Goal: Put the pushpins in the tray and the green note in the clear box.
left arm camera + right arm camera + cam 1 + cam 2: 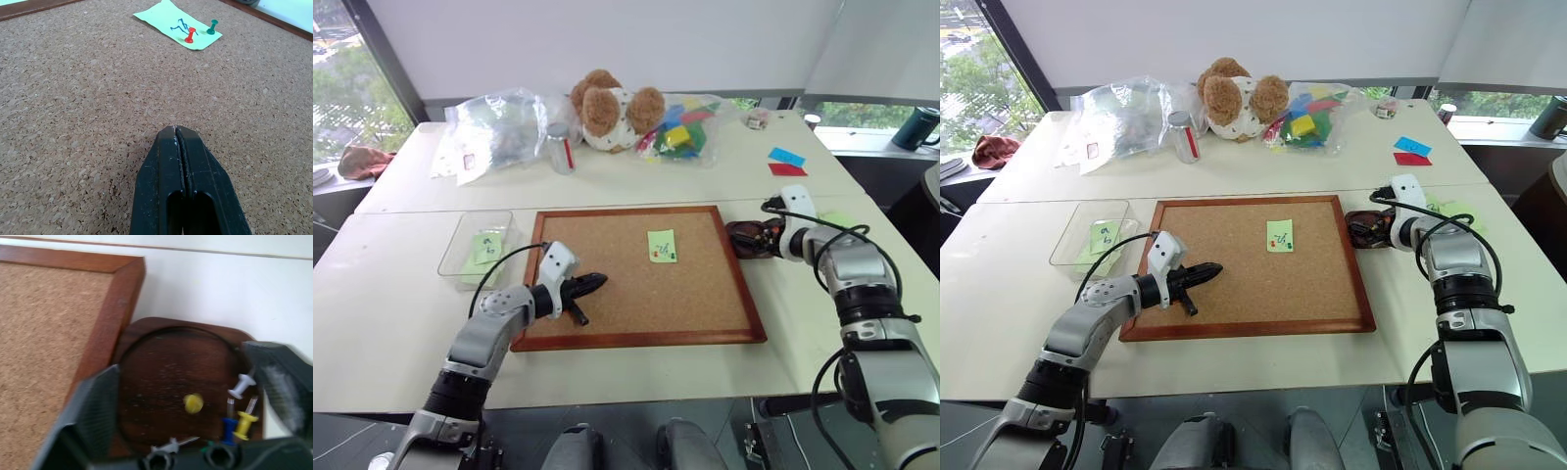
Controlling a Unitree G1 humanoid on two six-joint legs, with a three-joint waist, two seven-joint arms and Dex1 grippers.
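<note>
Pushpins point(190, 35), one red and one green, stand in the green note point(662, 245) near the middle of the corkboard point(607, 294), well apart from the tray point(176, 382), where we see yellow, blue and white pins already lying beside the board's right edge. Our right gripper point(193, 404) hangs spread wide over that tray with a yellow pin between its fingers, so we judge a careless lift could nudge the tray or scatter pins. Our left gripper point(180, 142), clenched on nothing above bare cork, could tear the note if it pulls a pin at an angle, and the clear box point(460, 235) off the board's left side already holds a green slip.
</note>
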